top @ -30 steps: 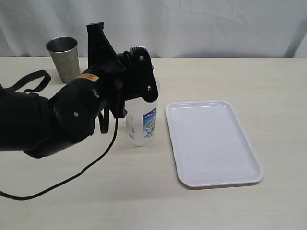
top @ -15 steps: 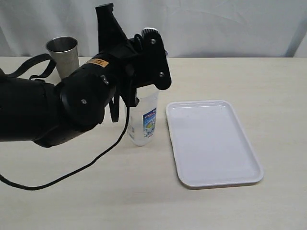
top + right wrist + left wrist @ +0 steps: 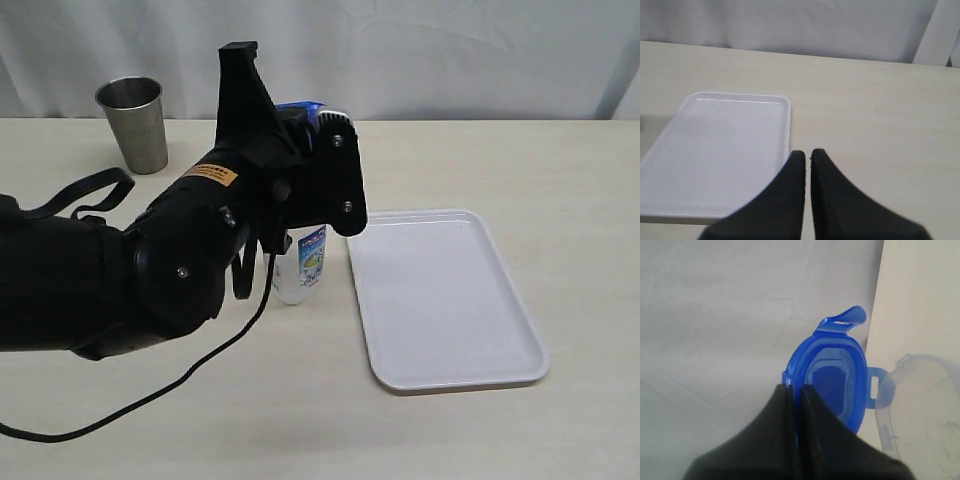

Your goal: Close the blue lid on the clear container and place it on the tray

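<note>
My left gripper [image 3: 796, 388] is shut on the edge of the blue lid [image 3: 832, 380], which is held on edge with its snap flaps sticking out. In the exterior view the blue lid [image 3: 298, 108] peeks out above the black left arm [image 3: 200, 260], over the clear container [image 3: 305, 262]. The container stands upright on the table just left of the tray [image 3: 440, 300], and the arm hides its upper part. Its open rim [image 3: 920, 405] shows beside the lid in the left wrist view. My right gripper [image 3: 806, 154] is shut and empty, well above the table in front of the tray [image 3: 715, 150].
A tapered steel cup [image 3: 132, 122] stands at the back left of the table. A black cable [image 3: 150, 385] from the left arm trails over the tabletop in front. A white curtain hangs behind the table.
The left arm has swung to the right and tilted, bringing the blue lid up into view above the clear container. The container, tray and right gripper have stayed put.
</note>
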